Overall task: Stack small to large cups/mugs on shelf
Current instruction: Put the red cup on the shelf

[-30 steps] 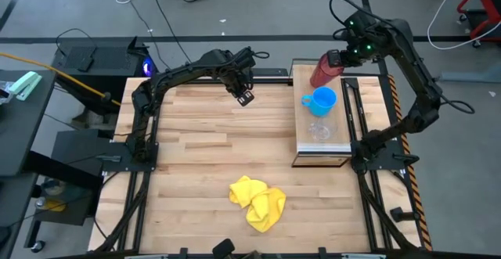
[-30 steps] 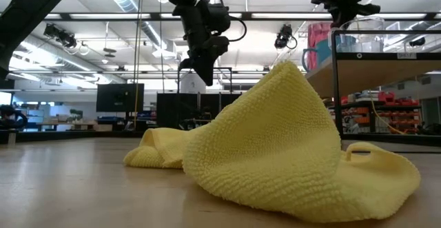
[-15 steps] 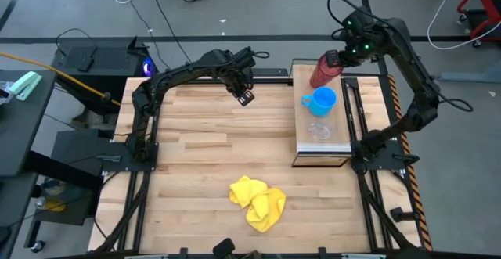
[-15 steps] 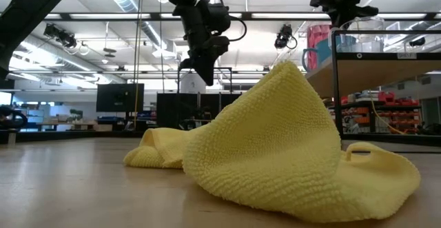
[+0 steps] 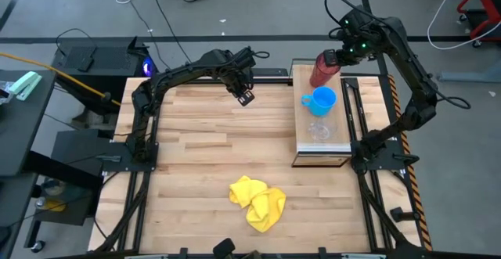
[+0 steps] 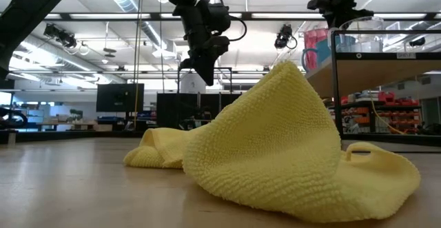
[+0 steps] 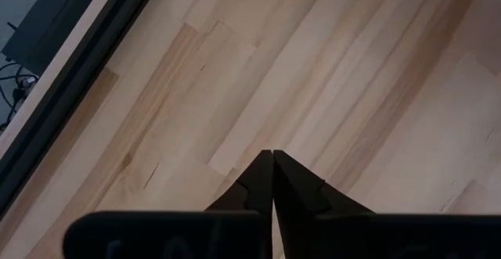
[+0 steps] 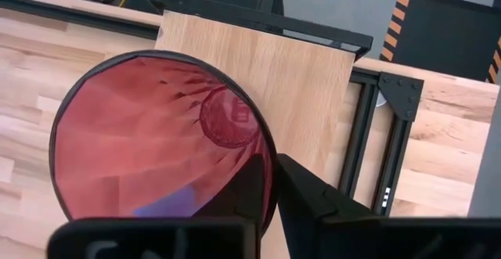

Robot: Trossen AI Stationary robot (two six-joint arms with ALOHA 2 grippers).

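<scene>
High view: wide wooden table (image 5: 203, 149) across the middle, black frame around it; left arm (image 5: 180, 75) reaching from the left side toward the far edge, left gripper (image 5: 246, 98) hanging above bare wood, well apart from all vessels; jaws pressed shut on nothing, seen plainly in left wrist view as two dark tips meeting over the planks (image 7: 272, 161).

Right arm (image 5: 407, 63) bent from the right side over the far end of the shelf (image 5: 305, 138); right gripper (image 5: 333, 59) at the rim of the tumbler (image 5: 321, 71); cannot tell whether the jaws pinch the rim or stand just loose.

Shelf long and light, on the table's right part; all three vessels on it in one row, each near its neighbour; whether touching, cannot tell.

Yellow cloth (image 5: 257, 201) crumpled on the table near the front edge, well apart from the shelf; fills most of the low view (image 6: 275, 145), with left gripper (image 6: 205, 73) high behind it.

Dark red tumbler upright at the shelf's far end; in right wrist view looked into from above (image 8: 156, 142), shelf board (image 8: 297, 79) under it.

Blue mug (image 5: 321, 99) in the middle of the row, handle toward the table's centre.

Clear cup (image 5: 319, 131) nearest the front, hard to make out against the wood.
</scene>
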